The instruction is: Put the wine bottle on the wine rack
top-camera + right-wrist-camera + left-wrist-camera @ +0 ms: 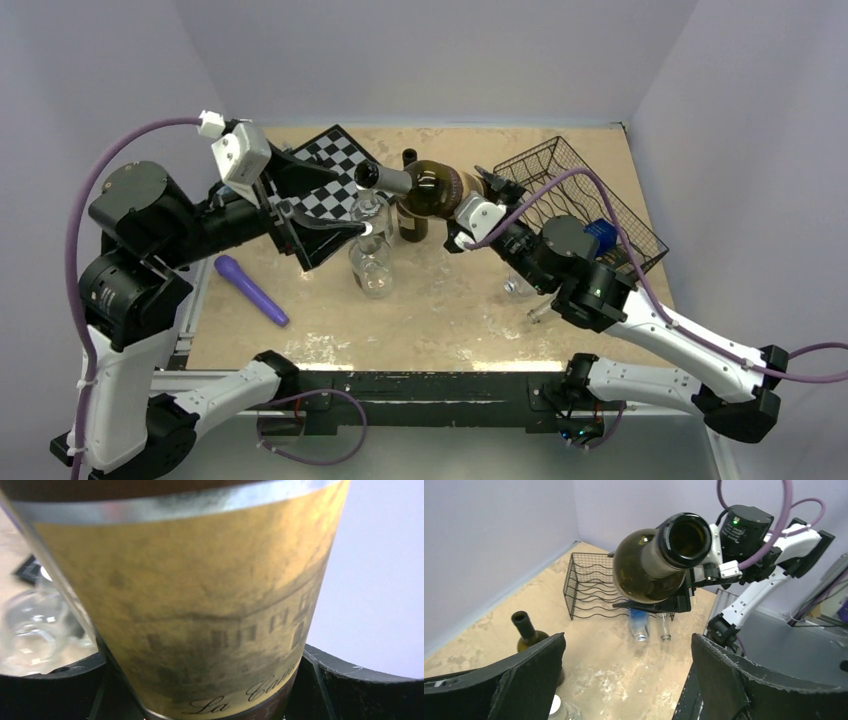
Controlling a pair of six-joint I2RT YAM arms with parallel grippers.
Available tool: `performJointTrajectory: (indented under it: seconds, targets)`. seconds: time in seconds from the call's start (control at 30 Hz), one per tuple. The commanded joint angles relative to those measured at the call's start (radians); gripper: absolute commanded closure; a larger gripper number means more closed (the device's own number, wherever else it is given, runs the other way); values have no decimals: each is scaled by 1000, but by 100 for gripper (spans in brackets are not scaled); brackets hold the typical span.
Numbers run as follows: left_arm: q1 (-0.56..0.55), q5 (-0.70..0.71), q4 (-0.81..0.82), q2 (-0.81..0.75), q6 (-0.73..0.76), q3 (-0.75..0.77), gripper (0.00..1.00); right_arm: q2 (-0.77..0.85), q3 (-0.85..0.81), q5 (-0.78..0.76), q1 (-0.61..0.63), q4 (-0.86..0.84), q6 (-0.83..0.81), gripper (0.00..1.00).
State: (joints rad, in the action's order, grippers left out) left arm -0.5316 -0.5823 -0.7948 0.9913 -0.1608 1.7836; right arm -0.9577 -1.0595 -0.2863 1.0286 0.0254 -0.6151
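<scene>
The wine bottle (pixel 430 188) is dark glass with a yellowed label. It hangs level above the table, mouth toward the left. My right gripper (pixel 472 198) is shut on its body near the base. In the right wrist view the label (pixel 200 605) fills the frame between the black fingers (pixel 360 685). My left gripper (pixel 330 205) stands open just short of the mouth, with nothing between its pads (pixel 534 675). From the left wrist the bottle (pixel 649 567) faces mouth-on. The wine rack (pixel 580 190) (pixel 591 585), black wire, sits at the back right behind the right arm.
A second dark bottle (pixel 410 215) (pixel 526 630) stands upright under the held one. Clear glass jars (pixel 372 265) stand by the left fingers. A chessboard (pixel 335 170) lies at the back left. A purple object (pixel 250 290) lies front left. Clear bottles (pixel 640 627) lie by the rack.
</scene>
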Motion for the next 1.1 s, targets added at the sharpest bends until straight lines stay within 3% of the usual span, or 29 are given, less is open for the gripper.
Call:
performJointTrajectory:
  seconds: [0.0, 0.17, 0.5, 0.7, 0.83, 1.07]
  targets:
    - [-1, 117, -1, -30, 39, 7, 1, 43, -7, -73, 7, -298, -335, 100]
    - [-1, 117, 39, -89, 43, 12, 1, 48, 40, -81, 7, -341, -518, 100]
    - [-1, 79, 114, -112, -66, -3, 1, 47, 119, -107, 7, -397, -685, 100]
    - [-1, 41, 27, -39, -93, 7, 1, 28, 171, -113, 8, -492, -811, 100]
    - [-1, -98, -87, 31, -29, 12, 1, 26, 176, -112, 8, -502, -843, 100]
    - [-1, -146, -187, 61, 75, -87, 1, 40, 213, -112, 20, -504, -869, 100]
